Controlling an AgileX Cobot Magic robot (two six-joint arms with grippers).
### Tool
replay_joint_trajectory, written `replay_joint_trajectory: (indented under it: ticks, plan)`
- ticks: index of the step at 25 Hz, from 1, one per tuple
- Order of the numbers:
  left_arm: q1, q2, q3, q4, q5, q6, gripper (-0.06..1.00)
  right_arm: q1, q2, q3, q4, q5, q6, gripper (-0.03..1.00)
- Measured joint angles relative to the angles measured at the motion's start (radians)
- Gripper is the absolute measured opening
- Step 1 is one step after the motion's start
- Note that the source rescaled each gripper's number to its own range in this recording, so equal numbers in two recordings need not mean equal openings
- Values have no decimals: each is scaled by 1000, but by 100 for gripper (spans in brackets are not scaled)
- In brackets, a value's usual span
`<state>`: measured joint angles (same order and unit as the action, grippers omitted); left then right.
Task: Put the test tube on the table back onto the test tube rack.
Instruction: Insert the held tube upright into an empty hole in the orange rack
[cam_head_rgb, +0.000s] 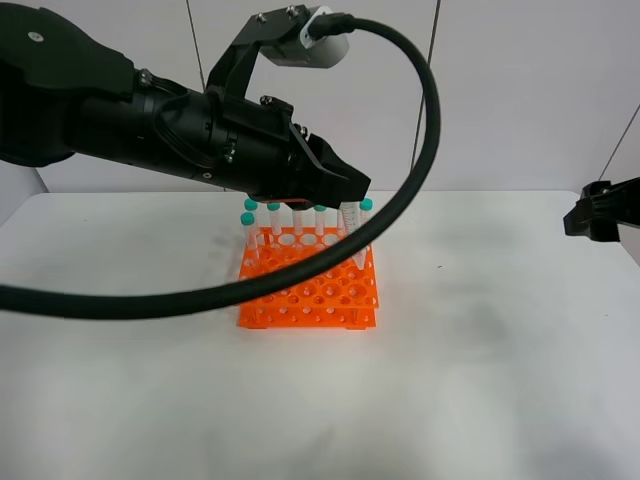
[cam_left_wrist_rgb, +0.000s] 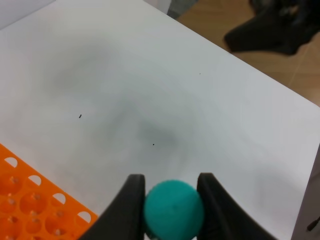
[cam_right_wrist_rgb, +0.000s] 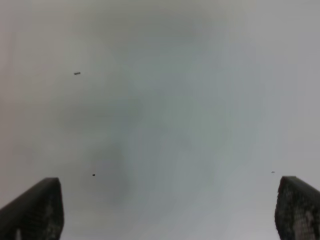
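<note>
My left gripper (cam_head_rgb: 356, 203) is shut on a test tube (cam_head_rgb: 352, 235), a slim clear tube with a teal cap and pointed tip. The tube hangs tip-down over the back right corner of the orange test tube rack (cam_head_rgb: 310, 292), its tip still in the air above the holes there. In the left wrist view the teal cap (cam_left_wrist_rgb: 174, 209) sits pinched between the two black fingers (cam_left_wrist_rgb: 131, 197), with a corner of the rack (cam_left_wrist_rgb: 35, 200) beside it. My right gripper (cam_head_rgb: 598, 215) hovers at the right edge over the white table (cam_head_rgb: 480, 350), open and holding nothing (cam_right_wrist_rgb: 165, 215).
Several other teal-capped tubes (cam_head_rgb: 273, 215) stand in the rack's back row. A thick black cable (cam_head_rgb: 425, 130) loops from the left arm across the front of the rack. The table's far edge and a wooden floor (cam_left_wrist_rgb: 270, 60) show in the left wrist view.
</note>
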<state>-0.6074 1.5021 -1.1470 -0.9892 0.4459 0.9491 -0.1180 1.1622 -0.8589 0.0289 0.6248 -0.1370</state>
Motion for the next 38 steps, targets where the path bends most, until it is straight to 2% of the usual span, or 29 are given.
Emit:
replay_joint_trajectory:
  ticks: [19, 23, 25, 29, 38]
  plan:
    - [0, 0, 0, 0, 4, 3, 0, 0, -642, -3, 5, 287, -5, 93]
    - [0, 0, 0, 1, 8, 3, 0, 55, -715, 10, -15, 340, -5, 93]
    - [0, 0, 0, 1, 8, 3, 0, 88, -755, 40, -45, 367, 9, 93]
    - [0, 0, 0, 1, 17, 3, 0, 99, -831, 128, -78, 381, 109, 93]
    - [0, 0, 0, 1, 26, 3, 0, 101, -977, 343, -41, 393, 152, 93]
